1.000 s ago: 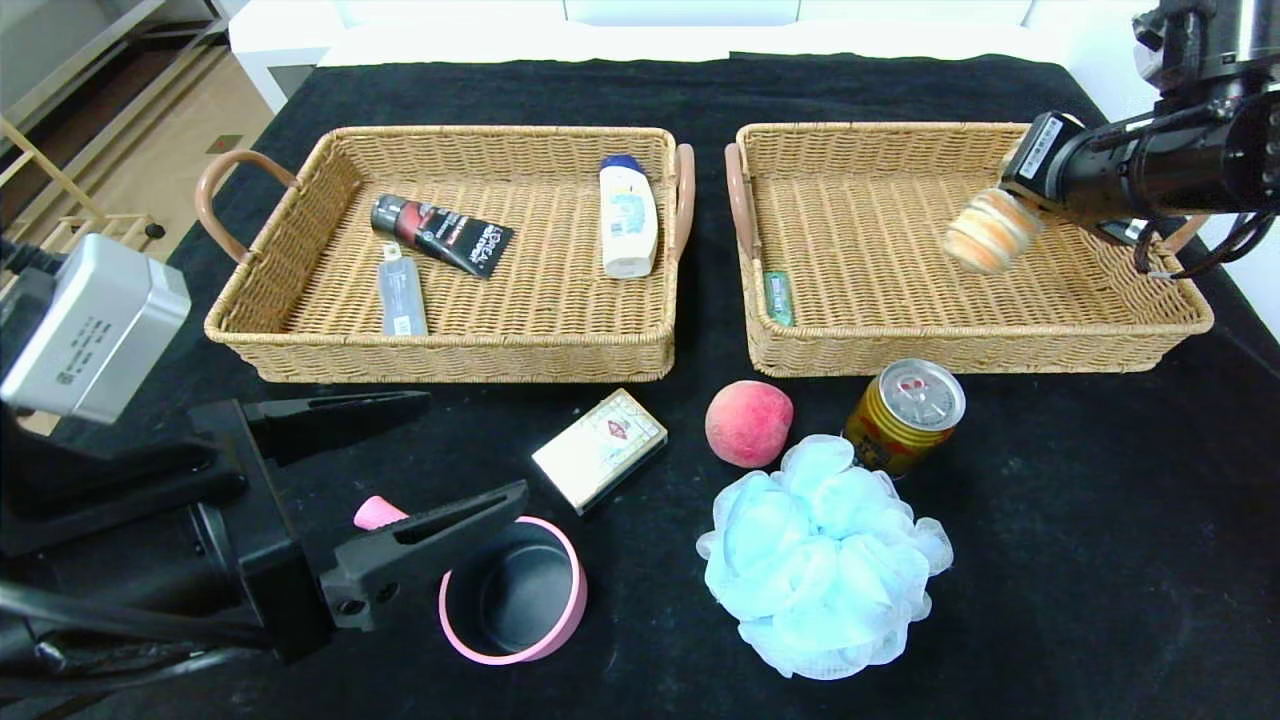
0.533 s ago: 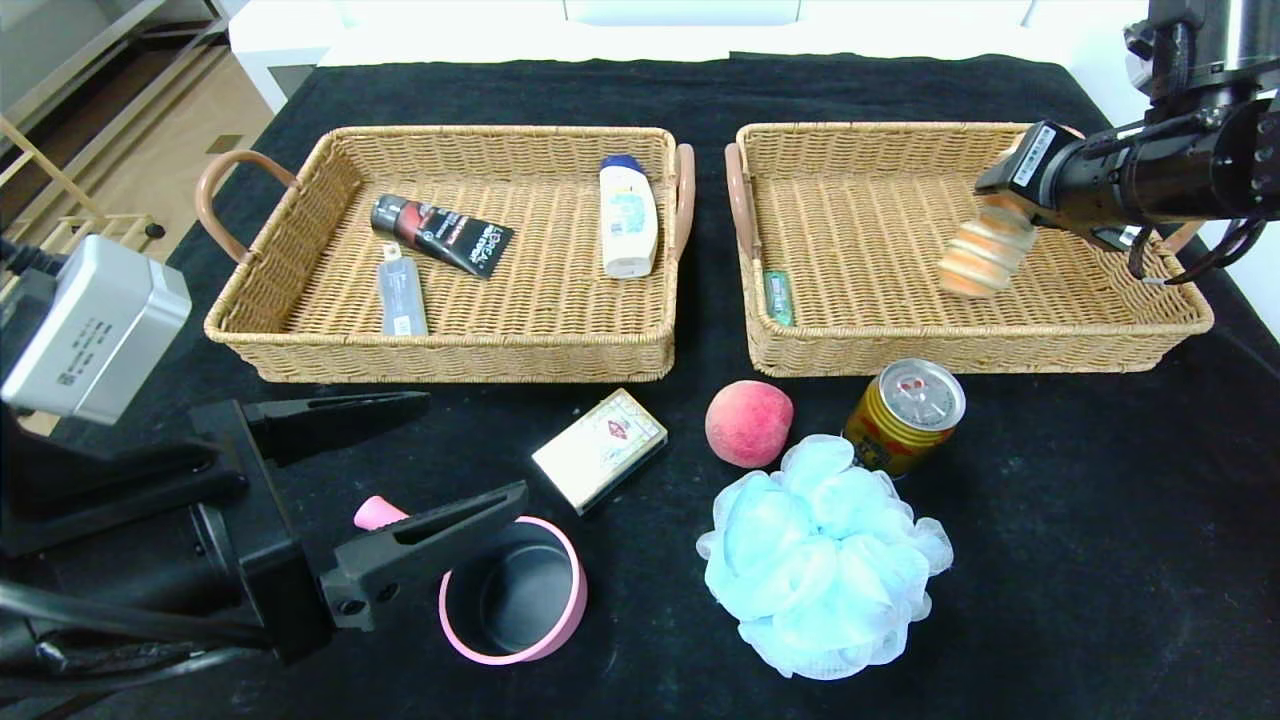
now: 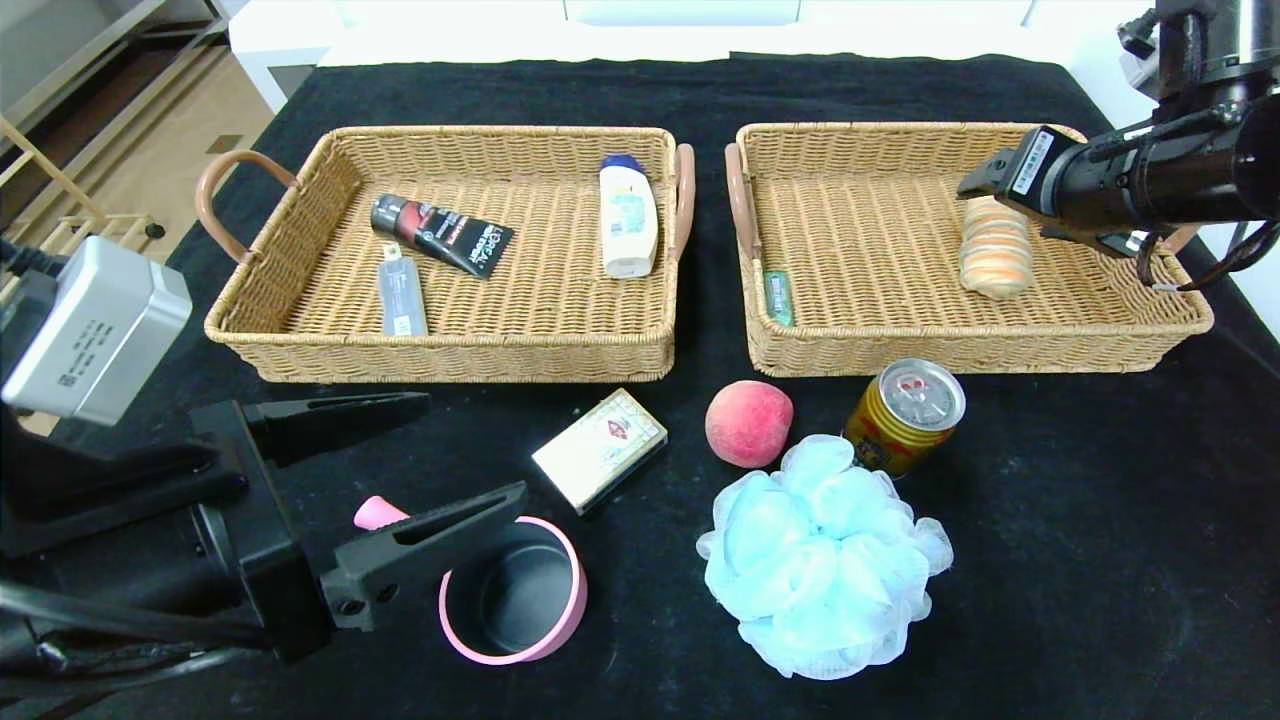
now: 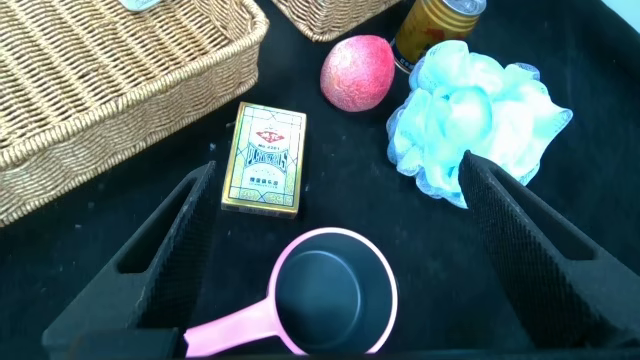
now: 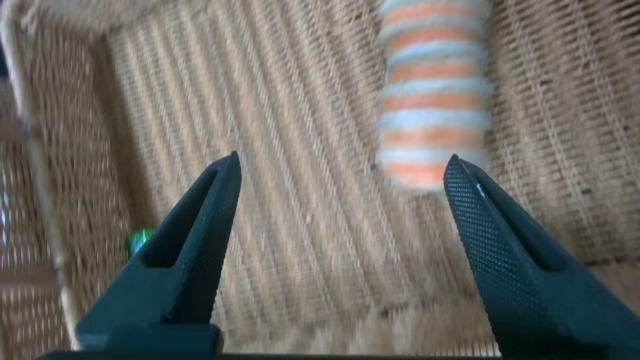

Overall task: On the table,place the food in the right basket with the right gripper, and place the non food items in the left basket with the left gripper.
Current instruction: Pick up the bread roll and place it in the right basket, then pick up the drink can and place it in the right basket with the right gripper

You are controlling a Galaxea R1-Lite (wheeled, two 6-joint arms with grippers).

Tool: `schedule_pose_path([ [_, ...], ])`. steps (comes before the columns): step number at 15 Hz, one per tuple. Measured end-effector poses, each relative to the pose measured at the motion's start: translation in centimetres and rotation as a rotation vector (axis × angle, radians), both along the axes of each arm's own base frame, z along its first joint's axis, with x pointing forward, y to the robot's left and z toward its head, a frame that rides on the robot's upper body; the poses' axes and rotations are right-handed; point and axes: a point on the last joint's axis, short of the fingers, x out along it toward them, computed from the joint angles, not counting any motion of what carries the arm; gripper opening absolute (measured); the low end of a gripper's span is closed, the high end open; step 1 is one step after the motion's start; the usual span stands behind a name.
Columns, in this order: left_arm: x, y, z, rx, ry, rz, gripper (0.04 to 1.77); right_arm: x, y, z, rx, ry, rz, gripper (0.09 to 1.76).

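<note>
A striped orange-and-white bread roll (image 3: 993, 258) lies on the floor of the right basket (image 3: 900, 345); it also shows in the right wrist view (image 5: 435, 90). My right gripper (image 3: 988, 182) hovers just above the roll, open and empty (image 5: 342, 165). On the table lie a peach (image 3: 748, 423), a gold can (image 3: 905, 413), a blue bath pouf (image 3: 820, 555), a card box (image 3: 600, 448) and a pink cup (image 3: 514, 590). My left gripper (image 3: 470, 448) is open over the pink cup (image 4: 325, 295), holding nothing.
The left basket (image 3: 440, 355) holds a black tube (image 3: 441, 234), a white bottle (image 3: 628, 216) and a small clear bottle (image 3: 402, 292). A small green item (image 3: 778, 296) lies along the right basket's left wall. Both baskets have raised handles between them.
My right gripper has let go of the striped roll, which dropped onto the right basket's floor. The gripper has opened and shifted slightly sideways. The left arm has not moved.
</note>
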Motion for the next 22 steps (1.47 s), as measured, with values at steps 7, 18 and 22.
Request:
schedule_pose_path([
  [7,0.0,0.0,-0.2,0.008,0.002,-0.002,1.72,-7.9,4.3,1.6,-0.109,0.136,0.126,1.62],
  [18,-0.1,0.0,-0.1,0.005,-0.001,-0.004,1.72,-11.5,9.0,-1.1,-0.138,0.313,0.191,1.69],
  [22,-0.2,0.1,0.0,0.002,-0.007,-0.001,1.72,-10.2,9.9,-3.3,-0.155,0.395,0.149,1.7],
])
